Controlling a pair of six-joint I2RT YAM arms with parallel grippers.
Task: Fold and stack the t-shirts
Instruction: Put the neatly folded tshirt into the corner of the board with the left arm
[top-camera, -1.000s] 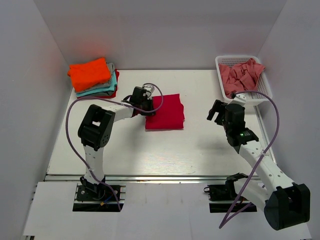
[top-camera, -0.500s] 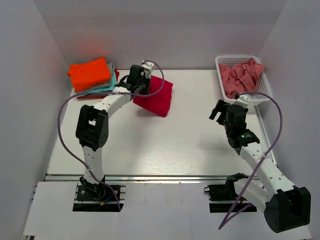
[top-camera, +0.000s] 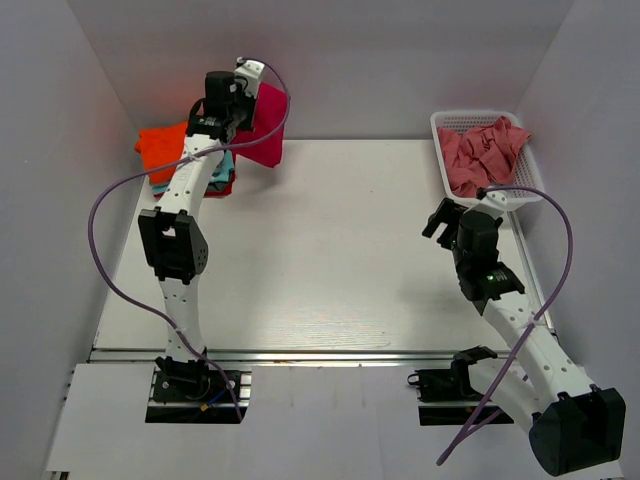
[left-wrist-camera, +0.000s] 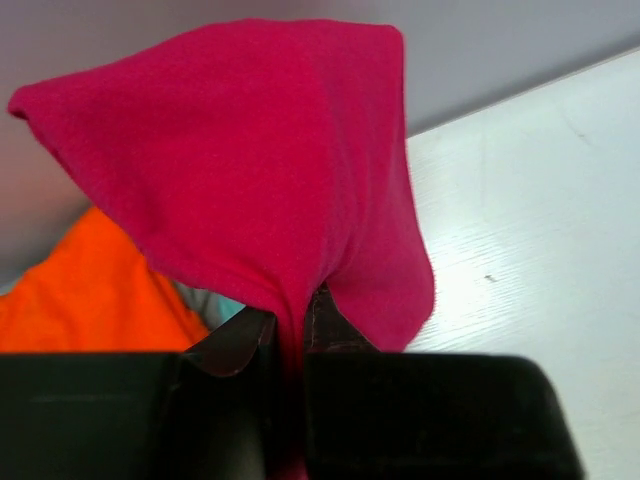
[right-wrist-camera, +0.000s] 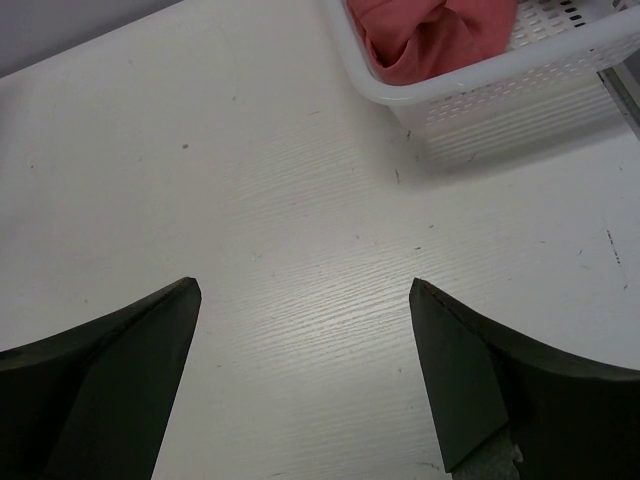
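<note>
The crimson shirt (left-wrist-camera: 250, 150) is clamped in the left gripper (left-wrist-camera: 290, 328) and raised over the far-left corner beside the stack (top-camera: 160, 150), likely for laying on top. The right gripper (right-wrist-camera: 303, 295) is held open and empty near the basket (right-wrist-camera: 500, 85).

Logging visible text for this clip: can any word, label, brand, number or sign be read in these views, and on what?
None: no readable text in any view.
The crimson t-shirt in the left gripper, the stacked t-shirts, the white basket and the table are all plain.
The right arm shows only a small green light, no lettering.
</note>
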